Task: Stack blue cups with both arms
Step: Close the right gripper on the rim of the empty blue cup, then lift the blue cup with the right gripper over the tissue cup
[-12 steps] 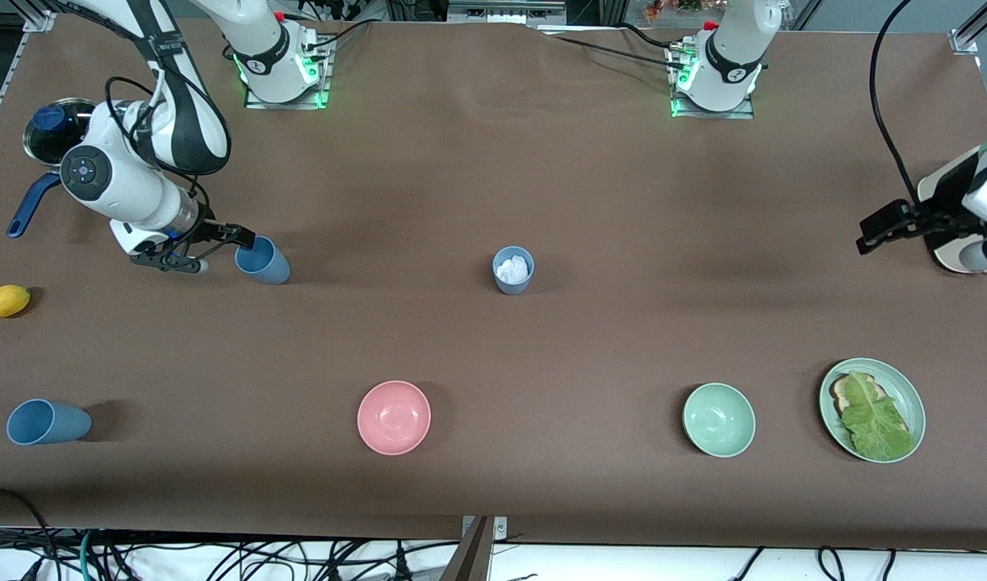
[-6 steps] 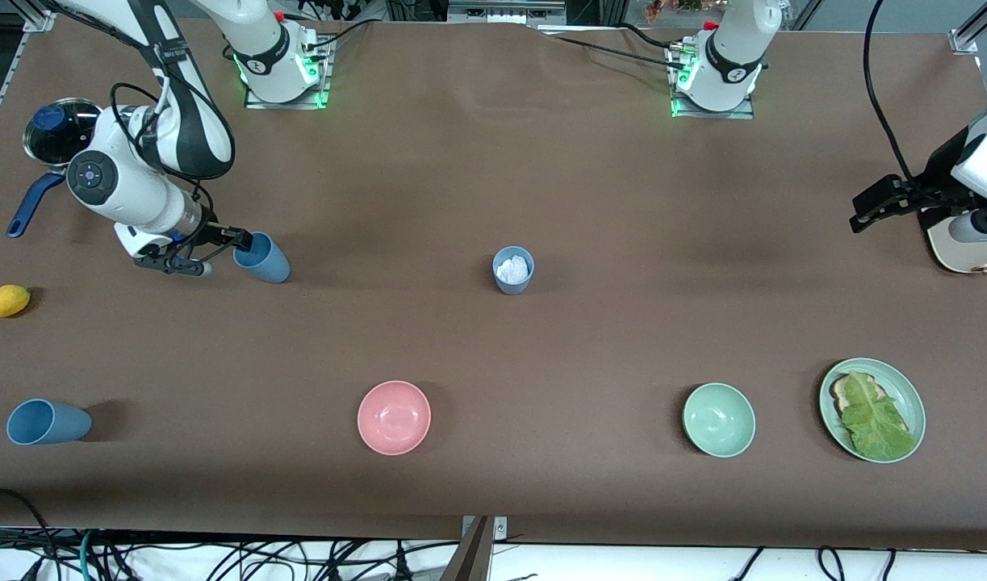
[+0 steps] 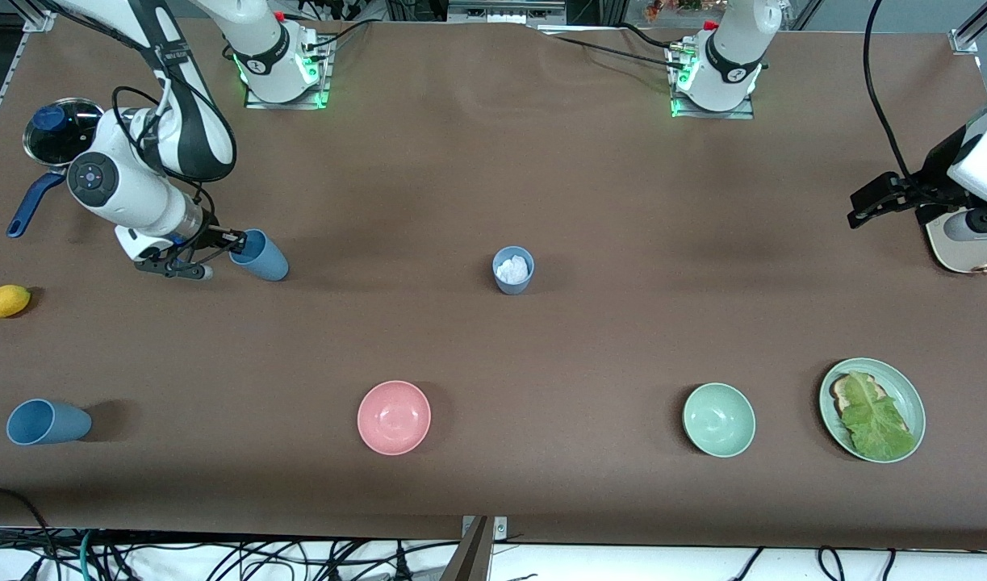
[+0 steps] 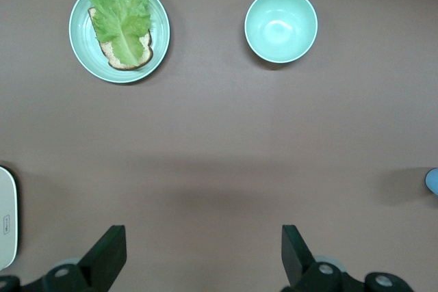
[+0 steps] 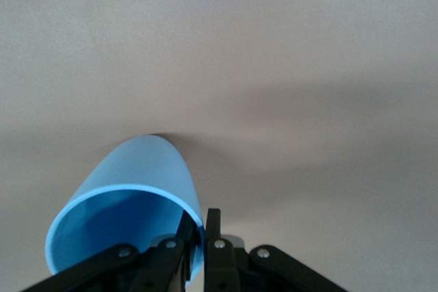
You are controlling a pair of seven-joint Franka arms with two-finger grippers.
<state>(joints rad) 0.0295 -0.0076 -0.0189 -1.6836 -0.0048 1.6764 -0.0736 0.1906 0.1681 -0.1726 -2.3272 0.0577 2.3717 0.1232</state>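
My right gripper [image 3: 233, 240] is shut on the rim of a sky blue cup [image 3: 261, 256], one finger inside and one outside. The cup is tilted, on the table toward the right arm's end; it shows at the lower left of the right wrist view [image 5: 130, 203], by the gripper [image 5: 203, 227]. A second blue cup [image 3: 45, 422] lies on its side near the front corner at the same end. A slate blue cup [image 3: 512, 269] stands upright mid-table with white crumpled stuff inside. My left gripper [image 3: 858, 215] is open and empty, raised over the left arm's end of the table; its jaws show wide apart in the left wrist view [image 4: 203, 254].
A pink bowl [image 3: 394, 417] and a pale green bowl [image 3: 718, 420] sit near the front edge. A green plate [image 3: 871, 409] holds bread and lettuce. A lemon [image 3: 4, 300] and a lidded, blue-handled pan [image 3: 33, 202] are at the right arm's end. A white device [image 3: 957, 250] lies under the left arm.
My right gripper has closed on the sky blue cup. My left arm has shifted slightly toward the back of the table.
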